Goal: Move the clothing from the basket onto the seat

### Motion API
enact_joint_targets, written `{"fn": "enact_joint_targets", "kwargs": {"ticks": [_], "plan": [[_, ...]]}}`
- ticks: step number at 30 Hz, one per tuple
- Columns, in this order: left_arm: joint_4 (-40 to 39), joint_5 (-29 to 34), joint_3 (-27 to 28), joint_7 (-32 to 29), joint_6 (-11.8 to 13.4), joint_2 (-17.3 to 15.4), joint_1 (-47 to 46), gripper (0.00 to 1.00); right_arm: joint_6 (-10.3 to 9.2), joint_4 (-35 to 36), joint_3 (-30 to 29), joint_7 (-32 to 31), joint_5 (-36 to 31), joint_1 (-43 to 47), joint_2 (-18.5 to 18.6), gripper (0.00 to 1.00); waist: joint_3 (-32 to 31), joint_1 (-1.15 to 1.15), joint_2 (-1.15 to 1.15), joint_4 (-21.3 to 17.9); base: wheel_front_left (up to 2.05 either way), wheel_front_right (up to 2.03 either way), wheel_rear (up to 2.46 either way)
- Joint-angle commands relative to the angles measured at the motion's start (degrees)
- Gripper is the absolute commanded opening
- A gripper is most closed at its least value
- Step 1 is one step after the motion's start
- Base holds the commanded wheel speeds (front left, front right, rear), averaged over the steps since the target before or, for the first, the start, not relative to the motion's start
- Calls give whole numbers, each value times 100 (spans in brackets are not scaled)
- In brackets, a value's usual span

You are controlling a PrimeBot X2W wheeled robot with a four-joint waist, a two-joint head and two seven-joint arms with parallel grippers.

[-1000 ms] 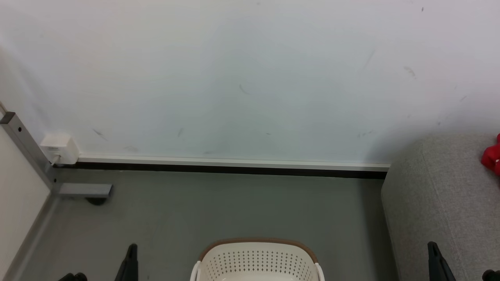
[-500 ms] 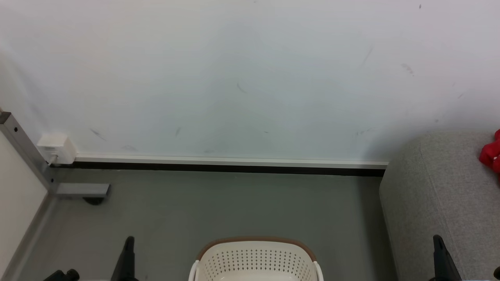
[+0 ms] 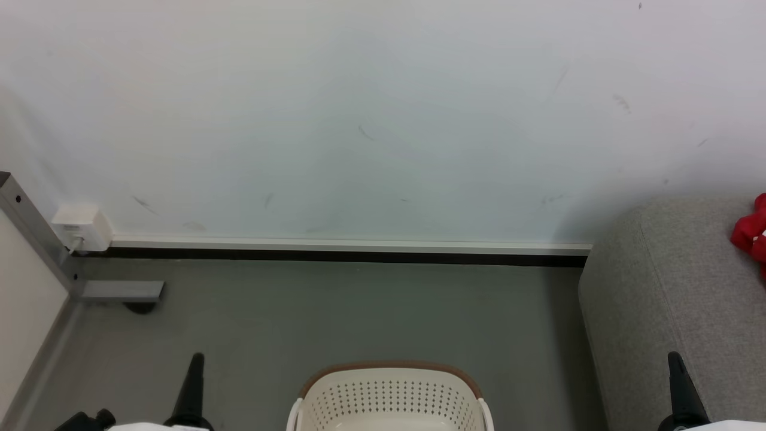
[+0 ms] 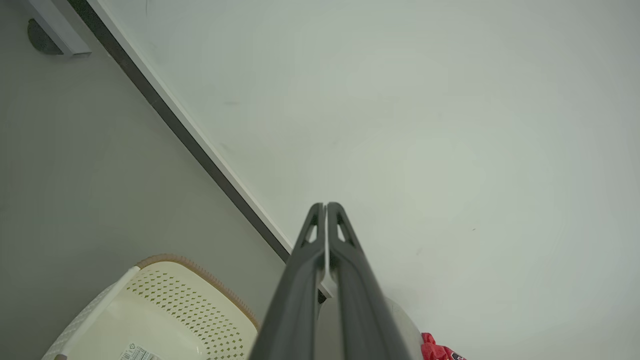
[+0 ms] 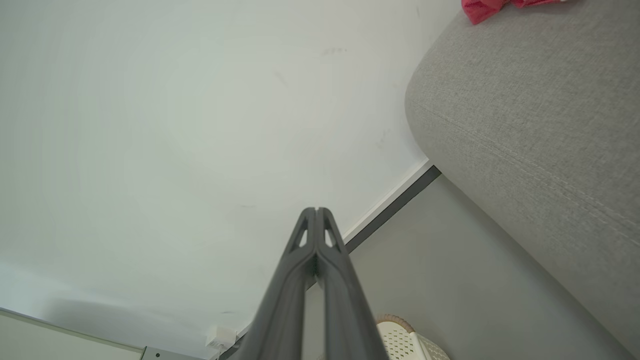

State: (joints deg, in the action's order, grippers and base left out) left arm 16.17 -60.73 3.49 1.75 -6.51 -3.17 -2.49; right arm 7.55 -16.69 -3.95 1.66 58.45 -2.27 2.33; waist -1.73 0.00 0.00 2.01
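The cream basket (image 3: 389, 395) with its brown rim stands on the grey floor at the bottom centre; its inside, as far as it shows in the left wrist view (image 4: 165, 320), holds no clothing, just a label. Red clothing (image 3: 752, 233) lies on the grey seat (image 3: 670, 299) at the right edge, also seen as a red scrap (image 5: 482, 7) on the seat (image 5: 530, 115). My left gripper (image 3: 195, 359) rises left of the basket, its fingers (image 4: 325, 206) pressed together on nothing. Over the seat's front, my right gripper (image 3: 674, 358) is shut and empty too, its fingers (image 5: 316, 210) touching.
A white wall with a dark skirting (image 3: 347, 257) runs behind the basket. At the left stand a metal frame leg (image 3: 36, 239) with a foot (image 3: 122, 291) and a white socket box (image 3: 82, 226). Open grey floor (image 3: 359, 311) lies between basket and wall.
The head view has tilted a little, so wall, basket and seat sit slightly higher and leftward. Both gripper tips show further up the frame than before.
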Motion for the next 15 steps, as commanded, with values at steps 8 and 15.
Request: {"fn": "enact_joint_targets", "kwargs": {"ticks": [8,15], "plan": [[-96,-593,83,-153,-34,-17,-178,0,-6,102,-67,-154,639,-182,65,0,22,0,0,-26,0,0,0],[-111,-981,117,-258,-47,-11,-220,0,-7,125,-101,-254,1052,-230,67,0,40,0,0,-47,0,0,0]]}}
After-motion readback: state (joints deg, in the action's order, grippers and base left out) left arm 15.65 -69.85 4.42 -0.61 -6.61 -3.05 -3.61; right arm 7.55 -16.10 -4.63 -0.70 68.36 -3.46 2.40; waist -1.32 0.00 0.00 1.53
